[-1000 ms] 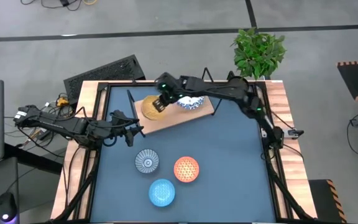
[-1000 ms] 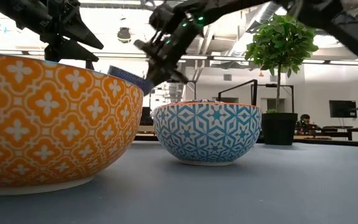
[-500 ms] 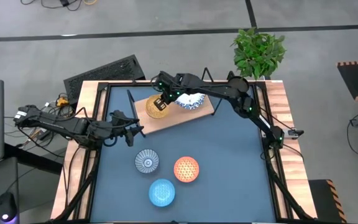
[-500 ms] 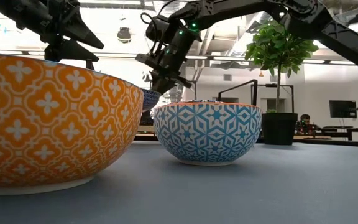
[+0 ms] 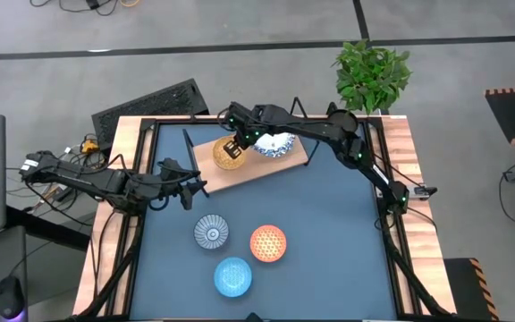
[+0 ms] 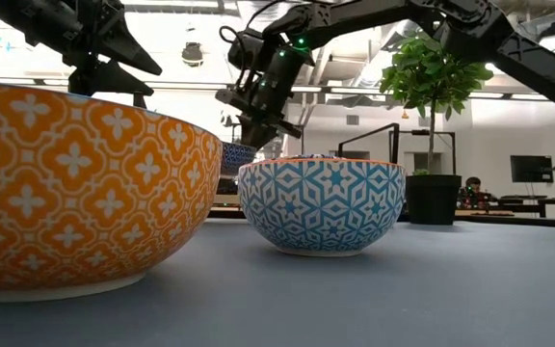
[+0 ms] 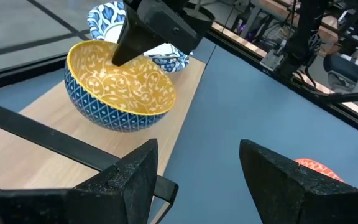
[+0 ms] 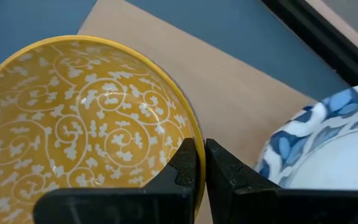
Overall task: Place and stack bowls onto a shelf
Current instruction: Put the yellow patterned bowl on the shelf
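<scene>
The right pincer [image 8: 201,163] is clamped on the rim of the yellow bowl [image 8: 86,118], one finger inside the wall and one outside, the rim pinched thin between them. Gripping by the edge likely lets it set the bowl down flat without a finger trapped beneath. Just beside the pincer, on the side away from the bowl's middle, stands the white bowl [image 8: 328,140] with its blue pattern; the two bowls are close, and whether they touch I cannot tell. Under both lies the shelf [image 8: 229,81], so the yellow bowl seems to be at or just above its resting place next to the white one, leaving board free for more.

Well away from this pincer, toward the near edge of the surface [image 5: 329,233], wait the grey bowl [image 5: 211,232], the orange bowl [image 5: 268,242] and the light blue bowl [image 5: 232,276]. The left pincer [image 7: 197,180] hovers with its fingers apart off the shelf's end.

The right wrist view best shows the pinch on the rim. The left wrist view shows the bowl's blue outside and its base on or just over the wood. The high view gives the layout. The low view is blocked by near bowls and hides the shelf.
</scene>
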Controlling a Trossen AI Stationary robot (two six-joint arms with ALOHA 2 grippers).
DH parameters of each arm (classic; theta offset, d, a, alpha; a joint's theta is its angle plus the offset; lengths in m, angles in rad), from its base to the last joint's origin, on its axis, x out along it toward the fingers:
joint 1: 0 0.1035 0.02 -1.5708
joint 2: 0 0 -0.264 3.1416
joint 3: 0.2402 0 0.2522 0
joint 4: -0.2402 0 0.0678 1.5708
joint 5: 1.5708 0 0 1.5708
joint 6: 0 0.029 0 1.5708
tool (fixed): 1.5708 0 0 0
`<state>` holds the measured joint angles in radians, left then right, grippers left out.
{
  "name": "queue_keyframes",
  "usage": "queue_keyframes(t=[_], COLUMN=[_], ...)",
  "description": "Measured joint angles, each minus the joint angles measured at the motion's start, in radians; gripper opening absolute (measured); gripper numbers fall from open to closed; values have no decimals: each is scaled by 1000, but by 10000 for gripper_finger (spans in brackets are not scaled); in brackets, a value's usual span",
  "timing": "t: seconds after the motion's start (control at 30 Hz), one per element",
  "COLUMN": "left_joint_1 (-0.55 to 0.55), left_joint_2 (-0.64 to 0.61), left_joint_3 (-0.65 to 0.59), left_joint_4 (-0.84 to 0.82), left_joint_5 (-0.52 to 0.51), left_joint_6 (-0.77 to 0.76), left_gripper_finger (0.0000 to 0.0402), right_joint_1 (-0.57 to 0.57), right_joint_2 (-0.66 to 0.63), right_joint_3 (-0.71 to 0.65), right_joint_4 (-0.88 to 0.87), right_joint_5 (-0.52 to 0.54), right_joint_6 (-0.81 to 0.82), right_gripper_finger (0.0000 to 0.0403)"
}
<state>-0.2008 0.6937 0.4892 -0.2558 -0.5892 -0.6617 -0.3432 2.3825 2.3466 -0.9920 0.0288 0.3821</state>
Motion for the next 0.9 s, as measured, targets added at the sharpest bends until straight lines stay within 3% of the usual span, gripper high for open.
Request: queue_keyframes(t=[0.57,0.9], left_joint_1=[0,0], left_joint_2=[0,0], left_joint_3=[0,0], left_joint_4=[0,0], left_joint_5=[-5,-5], left_joint_6=[0,2], left_gripper_finger=[213,213], right_joint_1=[15,22], right_joint_2=[55,55], right_joint_3=[0,-1], right_joint_4=[9,55], right_joint_5=[-8,-8], right_joint_6=[-32,-69], right_gripper_finger=[36,157])
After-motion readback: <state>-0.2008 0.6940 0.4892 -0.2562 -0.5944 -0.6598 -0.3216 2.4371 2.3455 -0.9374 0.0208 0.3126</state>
